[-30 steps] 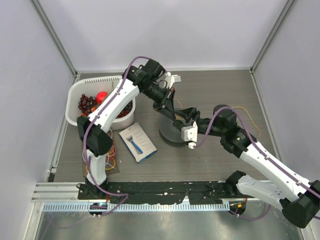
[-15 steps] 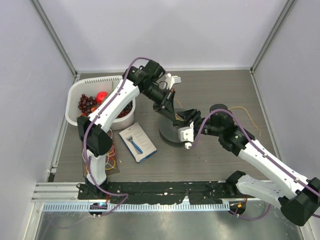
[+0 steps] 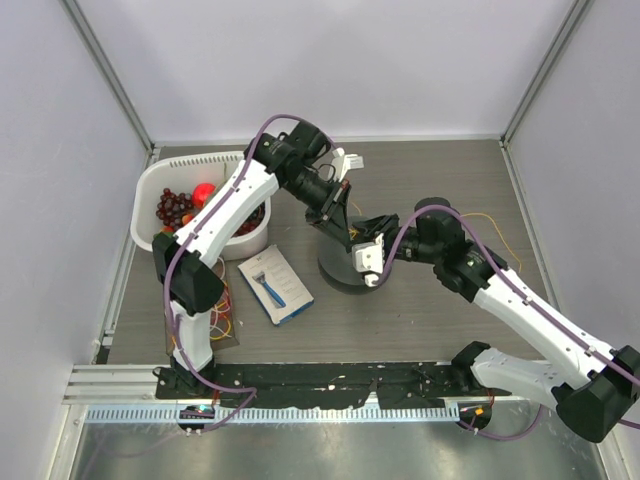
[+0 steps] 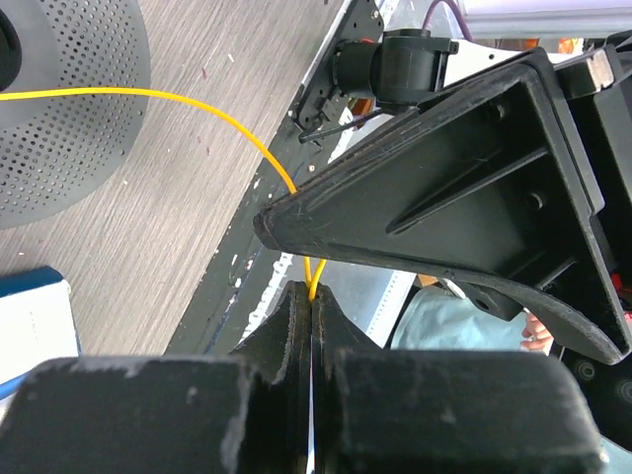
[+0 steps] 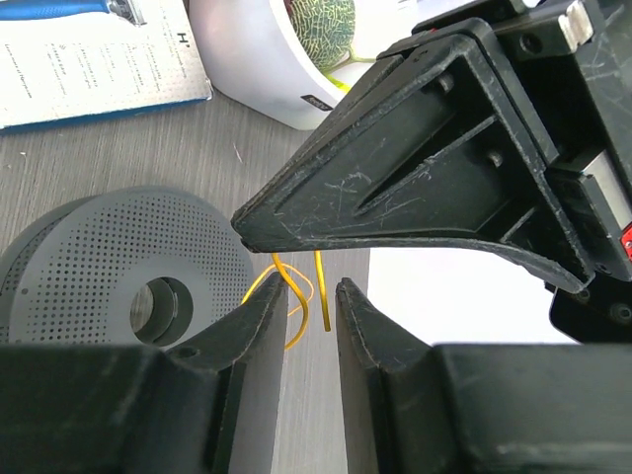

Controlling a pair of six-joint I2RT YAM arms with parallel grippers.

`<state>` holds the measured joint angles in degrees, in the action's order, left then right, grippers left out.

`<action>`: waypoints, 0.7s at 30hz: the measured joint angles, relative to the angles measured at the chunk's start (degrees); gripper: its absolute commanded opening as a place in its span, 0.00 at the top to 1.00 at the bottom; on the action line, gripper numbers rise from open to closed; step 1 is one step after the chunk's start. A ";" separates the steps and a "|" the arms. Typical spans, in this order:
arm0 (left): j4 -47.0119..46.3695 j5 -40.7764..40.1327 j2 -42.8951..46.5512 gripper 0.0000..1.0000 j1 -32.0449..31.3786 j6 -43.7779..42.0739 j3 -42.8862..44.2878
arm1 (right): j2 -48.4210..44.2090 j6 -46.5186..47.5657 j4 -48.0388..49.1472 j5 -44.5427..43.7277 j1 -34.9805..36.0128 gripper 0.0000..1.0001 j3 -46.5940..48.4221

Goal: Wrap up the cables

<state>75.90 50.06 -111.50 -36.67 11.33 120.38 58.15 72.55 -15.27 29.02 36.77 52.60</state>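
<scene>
Wire [image 4: 197,102], thread-thin and yellow, runs from the grey perforated spool [image 4: 59,128] over the table [image 4: 178,227] and into my left pincer [image 4: 311,301]. That pincer is clenched on the wire, its fingers pressed flat together. The spool lies flat near the middle of the table, partly hidden under both pincers in the top view. My right pincer [image 5: 310,291] is released: its jaws stand slightly apart high above the spool, and loose curls of wire show in the gap; whether they touch a finger I cannot tell. Left of the spool lie a razor pack [image 3: 275,285] and a white bowl [image 3: 150,190] of fruit.
</scene>
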 measured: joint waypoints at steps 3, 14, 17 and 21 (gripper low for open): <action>0.24 -0.09 0.35 1.00 -0.09 -0.26 -0.09 | 0.48 -0.46 -1.03 0.00 0.00 0.69 0.87; 0.42 -0.11 0.55 1.00 -0.13 -1.07 -0.09 | 0.66 0.07 -3.43 -0.02 0.00 0.77 1.20; 0.52 -0.09 0.55 1.00 -0.13 -1.03 -0.09 | 0.66 0.59 -3.45 -0.07 0.00 0.82 1.22; 0.52 -0.04 0.55 1.00 -0.13 -0.98 -0.11 | 0.66 0.87 -3.32 -0.48 0.00 0.89 1.20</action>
<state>76.42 50.02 -110.96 -36.80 10.35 120.27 58.81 73.43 -18.59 28.53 36.77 53.80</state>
